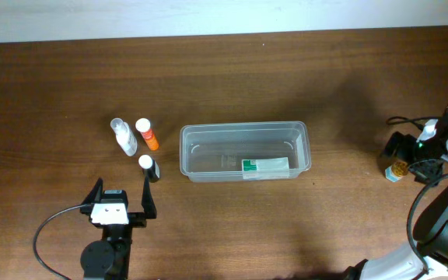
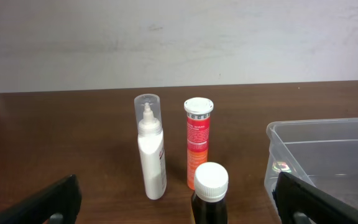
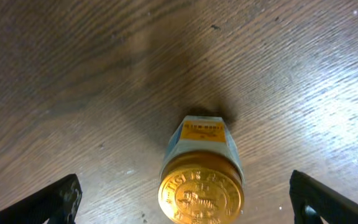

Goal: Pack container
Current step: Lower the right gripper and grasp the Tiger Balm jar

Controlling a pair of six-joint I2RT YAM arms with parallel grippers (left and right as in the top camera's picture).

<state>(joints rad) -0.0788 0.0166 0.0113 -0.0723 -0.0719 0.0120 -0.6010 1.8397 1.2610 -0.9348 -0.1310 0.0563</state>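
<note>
1. Close to the near edge of the brown wooden bench [image 1: 286,70], toward its left corner, the left gripper [image 1: 123,192] points toward the far edge. Its jaws are wide and hold nothing.
2. Just beyond that gripper's right finger stands a dark bottle [image 1: 149,166] with a white screw cap. The left wrist view shows it close up, low and central between the two fingers, with only its cap and shoulders in frame.
3. Further back, a white bottle [image 1: 123,136] with a clear cap and an orange tube [image 1: 147,134] with a white cap stand upright side by side, near each other but apart. The left wrist view shows the nozzle under the clear cap and print on the tube. From overhead both details are too small to make out.
4. The container [image 1: 208,152], a clear rectangular tub, sits around the middle of the bench, to the right of the bottles, its long side parallel to the near edge. The overhead view shows a white-and-green box [image 1: 265,166] lying flat inside, along the near wall. The left wrist view catches only the tub's left end.
5. Beside the right edge, the right gripper [image 3: 184,185] hangs over a small jar [image 3: 201,134]. Its jaws are wide, and the jar stands between the fingers, apart from both. The right wrist view shows an embossed gold lid and a yellow label. From overhead the jar is a small shape partly under the arm.
</note>
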